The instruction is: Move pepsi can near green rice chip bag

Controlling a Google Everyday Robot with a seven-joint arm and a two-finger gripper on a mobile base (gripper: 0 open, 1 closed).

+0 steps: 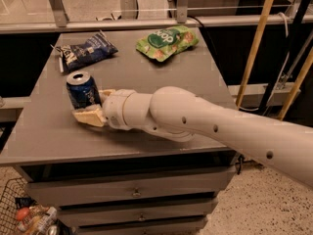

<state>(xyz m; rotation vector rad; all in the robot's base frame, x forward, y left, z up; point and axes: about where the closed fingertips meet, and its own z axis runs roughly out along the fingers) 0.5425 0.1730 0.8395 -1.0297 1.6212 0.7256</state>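
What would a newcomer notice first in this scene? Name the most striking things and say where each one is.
The big white robot arm stretches in from the right across the grey table, its tool right at the pepsi can standing upright near the left edge. At the back lie a green rice chip bag on the right and a dark blue snack bag on the left.
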